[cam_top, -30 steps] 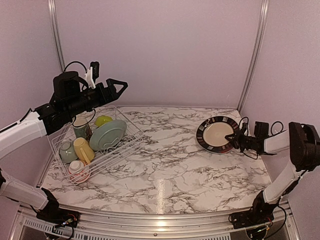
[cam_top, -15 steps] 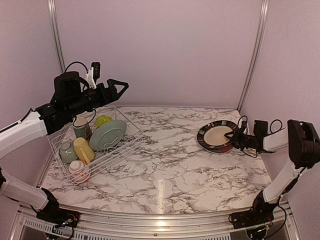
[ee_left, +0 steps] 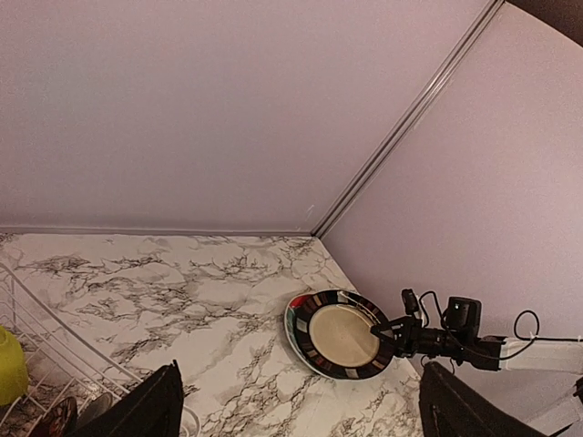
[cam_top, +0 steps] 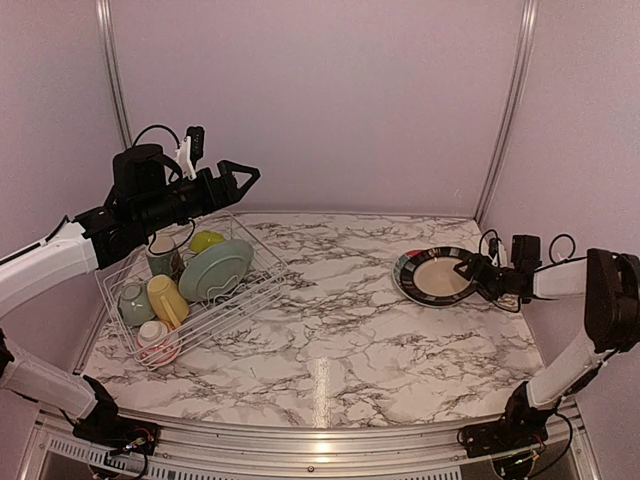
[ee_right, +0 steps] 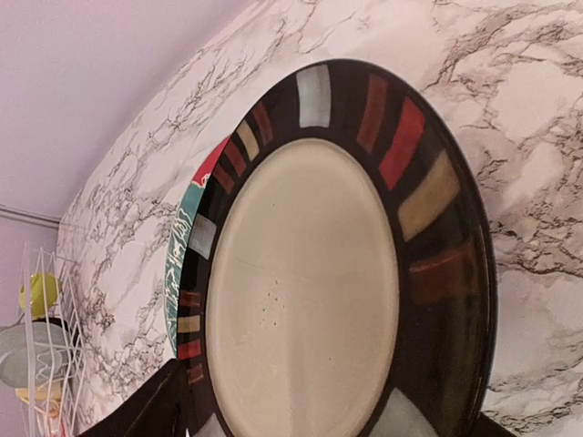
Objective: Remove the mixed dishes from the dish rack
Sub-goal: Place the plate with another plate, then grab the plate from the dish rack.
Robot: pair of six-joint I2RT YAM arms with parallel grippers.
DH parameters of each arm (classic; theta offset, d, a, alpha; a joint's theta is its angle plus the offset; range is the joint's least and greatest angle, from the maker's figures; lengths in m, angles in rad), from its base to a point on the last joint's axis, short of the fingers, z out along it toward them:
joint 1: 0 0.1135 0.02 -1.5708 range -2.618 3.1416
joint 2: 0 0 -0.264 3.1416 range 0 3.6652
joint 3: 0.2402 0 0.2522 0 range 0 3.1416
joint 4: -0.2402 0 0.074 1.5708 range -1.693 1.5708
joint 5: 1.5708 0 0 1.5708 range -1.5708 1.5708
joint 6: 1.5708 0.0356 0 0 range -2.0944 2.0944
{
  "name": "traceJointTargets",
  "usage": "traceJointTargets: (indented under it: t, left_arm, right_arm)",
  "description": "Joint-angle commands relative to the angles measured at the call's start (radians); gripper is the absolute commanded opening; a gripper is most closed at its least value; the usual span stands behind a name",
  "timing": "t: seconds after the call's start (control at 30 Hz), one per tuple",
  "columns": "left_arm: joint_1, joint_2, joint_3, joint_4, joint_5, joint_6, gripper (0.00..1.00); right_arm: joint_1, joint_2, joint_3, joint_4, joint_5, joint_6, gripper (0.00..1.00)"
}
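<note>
The white wire dish rack (cam_top: 258,287) stands at the left and holds a pale green plate (cam_top: 215,268), a lime-green bowl (cam_top: 206,241), a yellow mug (cam_top: 166,298), other mugs and a red-patterned bowl (cam_top: 157,342). My left gripper (cam_top: 247,175) hangs open and empty in the air above the rack's far end. At the right, a black-rimmed cream plate (cam_top: 437,276) (ee_right: 310,273) lies flat on a teal-edged plate (ee_right: 175,264). My right gripper (cam_top: 469,271) is open at the cream plate's right rim, one finger on each side of it.
The rack's near wires and the lime-green bowl (ee_left: 7,366) show at the left wrist view's lower left. Purple walls with metal corner posts (cam_top: 505,110) close in the marble table (cam_top: 340,330) at the back and sides; the plate stack sits near the right wall.
My right gripper has opened and the cream plate has dropped from a tilt to lie flat on the plate beneath. The left arm has stayed nearly still.
</note>
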Motion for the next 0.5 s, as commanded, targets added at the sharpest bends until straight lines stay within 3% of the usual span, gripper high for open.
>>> traceJointTargets:
  t: [0.0, 0.17, 0.47]
  left_arm:
    - [-0.006, 0.010, 0.027, 0.002, 0.005, 0.020, 0.92]
    - [-0.007, 0.016, 0.036, -0.007, 0.007, 0.027, 0.93]
    - [-0.009, -0.001, 0.033, -0.043, -0.012, 0.036, 0.93]
  right_arm:
    - [-0.003, -0.066, 0.049, -0.064, 0.095, -0.103, 0.77]
    - [-0.003, -0.082, 0.063, -0.129, 0.180, -0.158, 0.85]
    - [0.020, -0.019, 0.108, -0.137, 0.178, -0.171, 0.83]
